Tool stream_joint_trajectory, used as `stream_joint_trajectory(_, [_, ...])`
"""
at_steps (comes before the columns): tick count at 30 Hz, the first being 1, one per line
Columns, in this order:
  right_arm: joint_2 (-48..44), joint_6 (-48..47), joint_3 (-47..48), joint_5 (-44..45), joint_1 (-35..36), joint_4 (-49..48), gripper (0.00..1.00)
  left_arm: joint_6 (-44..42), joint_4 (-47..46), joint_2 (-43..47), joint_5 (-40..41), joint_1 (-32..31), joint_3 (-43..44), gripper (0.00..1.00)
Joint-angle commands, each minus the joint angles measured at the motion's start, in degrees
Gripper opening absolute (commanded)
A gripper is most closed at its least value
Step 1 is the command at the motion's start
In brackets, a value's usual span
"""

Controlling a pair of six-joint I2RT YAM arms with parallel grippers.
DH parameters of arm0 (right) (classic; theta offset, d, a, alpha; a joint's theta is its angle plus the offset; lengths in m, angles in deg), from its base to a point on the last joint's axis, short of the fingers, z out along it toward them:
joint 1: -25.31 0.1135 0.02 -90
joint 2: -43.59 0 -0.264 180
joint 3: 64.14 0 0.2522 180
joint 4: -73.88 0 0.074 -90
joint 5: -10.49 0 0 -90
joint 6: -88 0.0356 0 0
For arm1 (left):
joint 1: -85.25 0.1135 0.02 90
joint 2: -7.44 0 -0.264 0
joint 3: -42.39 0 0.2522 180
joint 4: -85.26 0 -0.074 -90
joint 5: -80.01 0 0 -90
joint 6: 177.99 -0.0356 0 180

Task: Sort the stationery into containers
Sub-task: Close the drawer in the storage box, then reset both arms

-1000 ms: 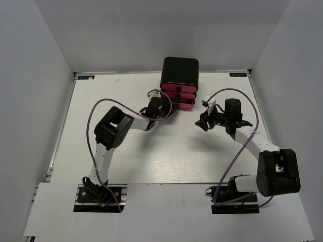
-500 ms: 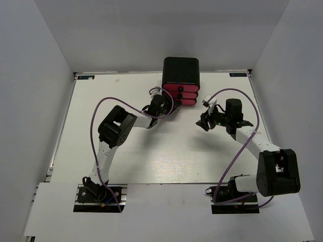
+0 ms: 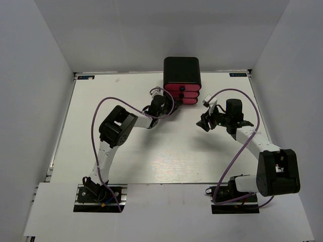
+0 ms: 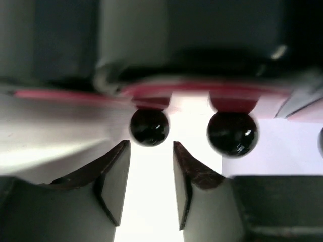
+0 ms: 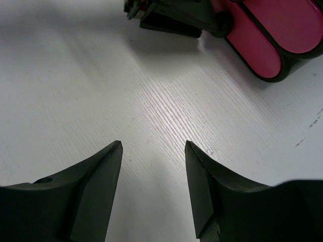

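The containers are pink-fronted drawers (image 3: 180, 94) stacked three high in a black box (image 3: 181, 72) at the table's far middle. My left gripper (image 3: 167, 104) is open right at the drawer fronts. In the left wrist view its fingertips (image 4: 150, 149) stand just short of a black knob (image 4: 149, 127), apart from it, and a second knob (image 4: 232, 133) sits to the right. My right gripper (image 3: 204, 121) is open and empty over bare table to the right of the drawers, as its wrist view (image 5: 154, 148) also shows. No stationery is in view.
The right wrist view shows the pink drawer fronts (image 5: 272, 35) at the top right and the left gripper's black body (image 5: 176, 15) beside them. Purple cables loop over both arms. White walls enclose the table (image 3: 151, 151) on three sides.
The left gripper has moved toward the box, and the lowest drawer, which stuck out further before, has slid in. The right arm has hardly moved.
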Motion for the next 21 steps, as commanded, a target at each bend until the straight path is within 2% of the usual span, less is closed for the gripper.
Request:
stream_joint_trajectory(1, [-1.85,-0.71,-0.24,-1.28,-0.41,0.02,0.59,-0.53,-2.73,4.26,-2.27,-0.11,-4.79,0.52])
stream_joint_trajectory(5, [-2.12,-0.88,-0.67,-1.37,-0.41,0.19,0.62,-2.12,-2.74,8.56,-5.52,-0.11,-10.52,0.57])
stream_joint_trajectory(8, [-2.81,-1.06,-0.85,-1.02,-0.41,0.63,0.73,-5.8,-2.74,13.3,-8.42,-0.11,-15.35,0.62])
stream_joint_trajectory(9, [-2.64,-1.06,-0.77,-0.76,-0.41,0.81,0.83,-8.42,-2.04,14.8,-8.43,-0.63,-18.15,0.64])
stream_joint_trajectory(10, [-3.34,-1.06,-0.68,-0.49,-0.58,1.16,0.9,-10.01,-1.51,18.29,-9.3,-0.64,-19.57,0.7])
stream_joint_trajectory(11, [-3.43,-1.06,-0.85,-0.4,-0.67,1.07,0.9,-11.59,-0.99,20.24,-9.92,-0.64,-20.89,0.72])
stream_joint_trajectory(14, [-4.92,-0.71,-0.94,-0.4,-0.67,1.95,0.9,-18.97,2.0,29.35,-9.93,-1.16,-26.16,0.87])
stream_joint_trajectory(17, [-6.33,1.22,-1.03,0.03,-0.58,3.0,0.9,-24.17,5.78,37.02,-8.26,-1.17,-30.91,0.92])
stream_joint_trajectory(18, [-7.2,2.88,-1.12,0.56,-0.67,3.0,0.9,-25.31,6.57,42.18,-7.74,-1.17,-33.09,1.0])
stream_joint_trajectory(21, [-9.23,9.73,-0.68,4.77,-0.58,2.92,0.9,-28.48,11.84,52.38,-3.27,-1.17,-36.18,1.0])
